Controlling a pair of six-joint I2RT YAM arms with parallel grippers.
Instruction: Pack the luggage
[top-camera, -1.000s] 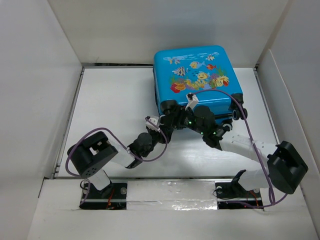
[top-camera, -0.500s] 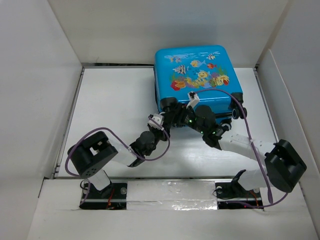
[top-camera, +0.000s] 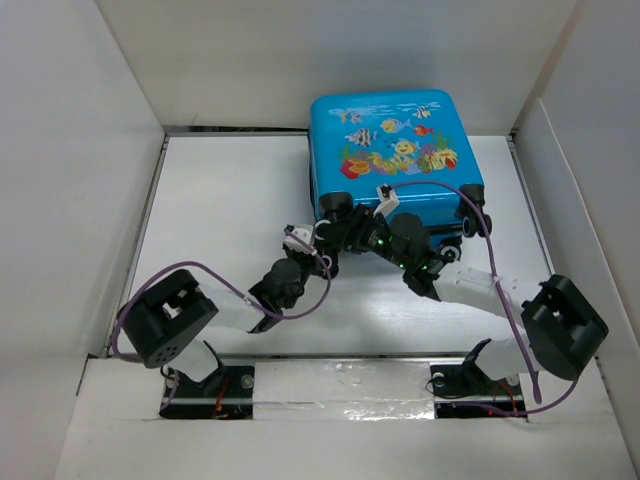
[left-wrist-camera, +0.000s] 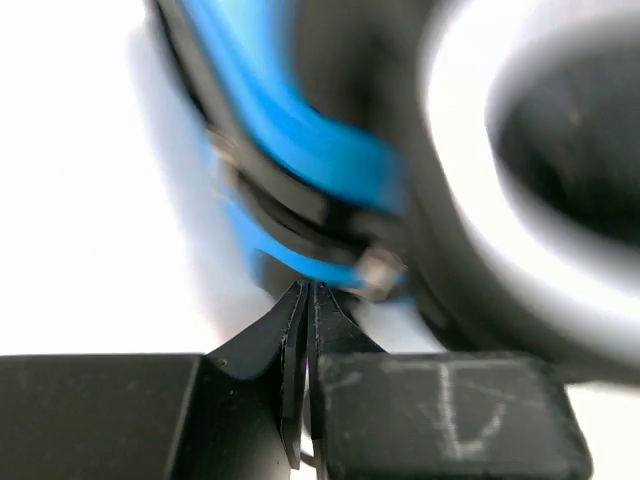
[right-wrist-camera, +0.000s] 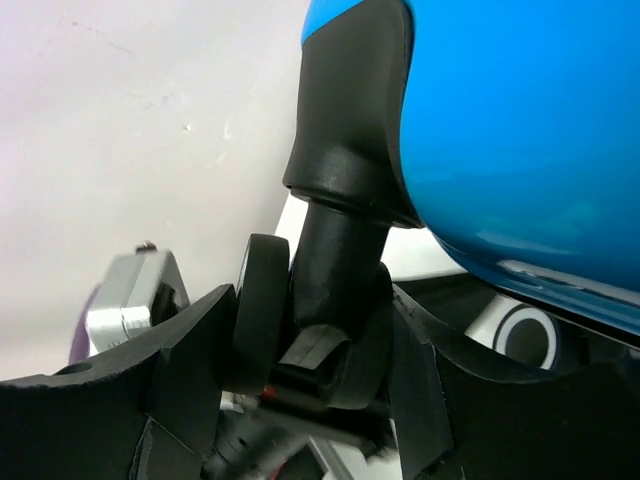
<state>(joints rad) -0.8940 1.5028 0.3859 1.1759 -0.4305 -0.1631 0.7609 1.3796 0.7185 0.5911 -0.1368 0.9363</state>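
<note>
I am observing the luggage (top-camera: 395, 150) lying closed, print side up, at the 12 to 1 o'clock end of the table (top-camera: 230, 200), its far edge against the back wall and its wheels facing the arms. Both arms are converging on its 7 o'clock corner.

The right gripper (right-wrist-camera: 310, 345) is standing part open with a caster wheel (right-wrist-camera: 262, 310) seated between its fingers. Both pads appear to be touching the wheel.

The left gripper (left-wrist-camera: 305, 295) is fully closed, its tips pressed together just under the blue shell seam and beside a small metal fitting (left-wrist-camera: 380, 268). I cannot tell whether anything is pinched between them.

Risks I am noting:
- The caster is likely to swivel on its post, so the right grip may turn or slip under load.
- If the left tips are holding nothing, any pull here will come away empty and the case will remain shut.
- The two wrists are working very near each other, so I judge contact between them or a snagged cable to be possible.
- A hard pull could drag the whole case instead of opening it.
</note>
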